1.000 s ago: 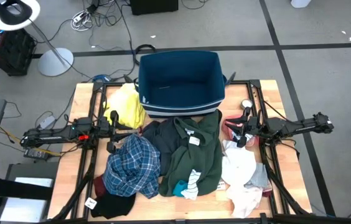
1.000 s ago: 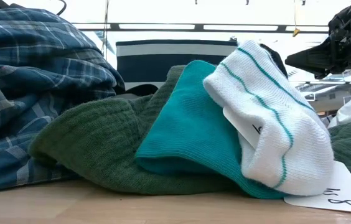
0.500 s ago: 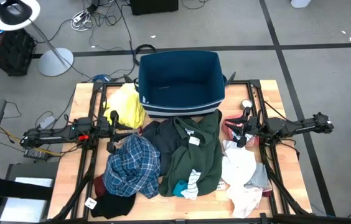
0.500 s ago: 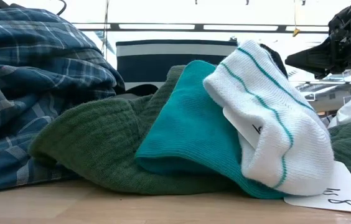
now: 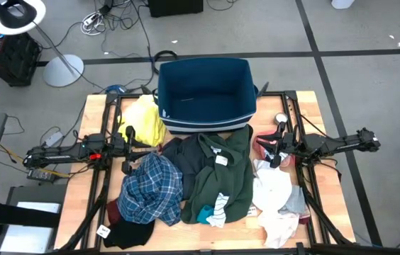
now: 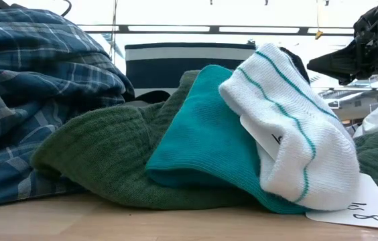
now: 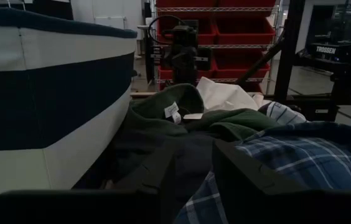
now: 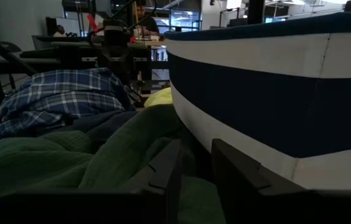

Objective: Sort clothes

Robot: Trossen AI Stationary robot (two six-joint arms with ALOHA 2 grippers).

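The clothes lie in a heap on the table in front of the navy bin (image 5: 203, 95). They are a yellow garment (image 5: 145, 120), a blue plaid shirt (image 5: 150, 188), a dark green garment (image 5: 223, 173), white garments (image 5: 274, 193), a maroon piece (image 5: 115, 211) and a black piece (image 5: 129, 234). A teal sock (image 6: 202, 144) and a striped sock (image 6: 289, 127) rest on the green garment's near edge. My left gripper (image 5: 127, 168) hangs at the plaid shirt's far edge, open by a narrow gap and empty. My right gripper (image 5: 276, 163) hangs above the white garments' far edge, also narrowly open and empty.
The navy bin with white stripes stands at the table's far middle, its near wall against the heap; it shows in both wrist views (image 7: 45, 93) (image 8: 275, 93). A pink piece (image 5: 265, 145) and a grey piece (image 5: 296, 202) lie at the right. White paper tags (image 6: 360, 211) lie among the clothes.
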